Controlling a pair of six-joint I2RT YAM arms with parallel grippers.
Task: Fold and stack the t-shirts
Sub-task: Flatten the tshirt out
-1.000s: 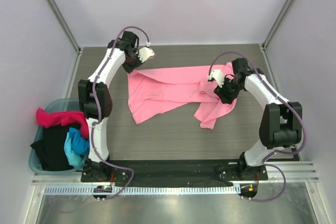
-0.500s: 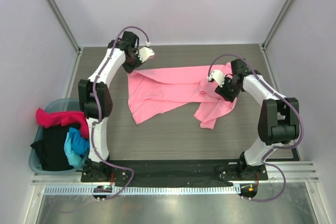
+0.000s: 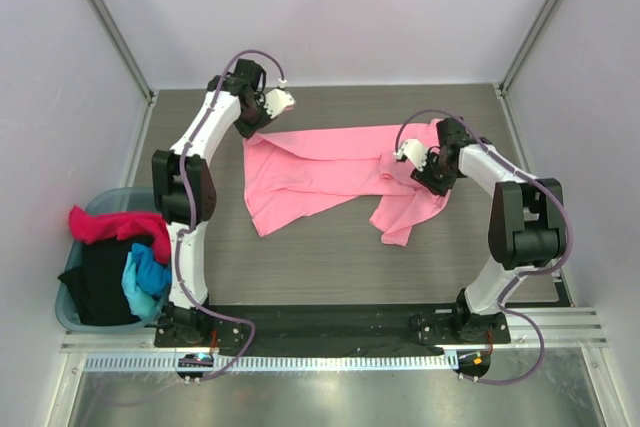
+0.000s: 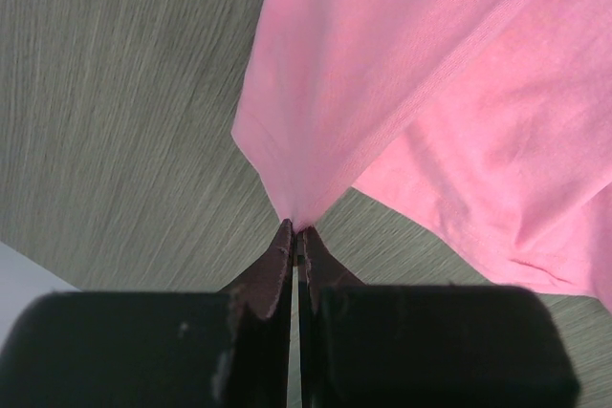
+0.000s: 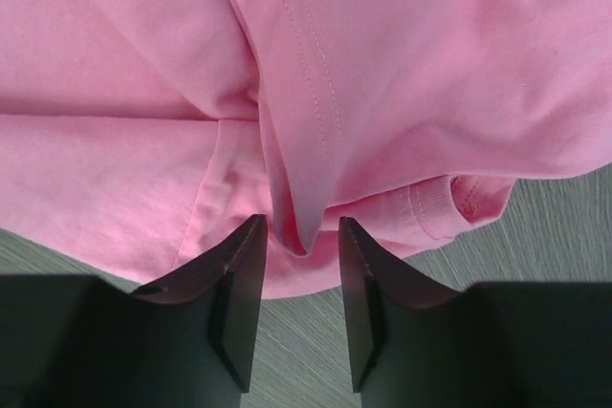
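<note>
L edge: teal plastic basket [image 3: 66, 309] off the surface's [image 3: 330, 247] left side holds a magenta cloth t-shirt [image 3: 110, 224], a black cloth t-shirt [image 3: 100, 282] and a bright blue cloth t-shirt [image 3: 145, 277], heaped and unfolded. No change vs. prior frames.

L gripper [image 3: 249, 130] at far-left of the surface. In wrist view the L gripper [image 4: 296, 236] has its jaws pressed together, pinching one corner of the large light pink cloth t-shirt [image 4: 430, 93]; cloth fans away from the pinch. Posn. same as 1 s ago.

Centre: the pink t-shirt [image 3: 310, 172] lies crumpled across the surface between both arms, one flap trailing toward the near side on the right. Lie approx. unchanged.

R side: R gripper [image 3: 430, 175] sits on the shirt's right end. Vs. earlier, the R arm's forearm has swung inward and the gripper has lowered toward the cloth. In wrist view the R gripper [image 5: 298, 231] has its jaws part-way apart, straddling a raised fold of pink cloth with a stitched seam; gaps show either side of the fold, no pinch.
</note>
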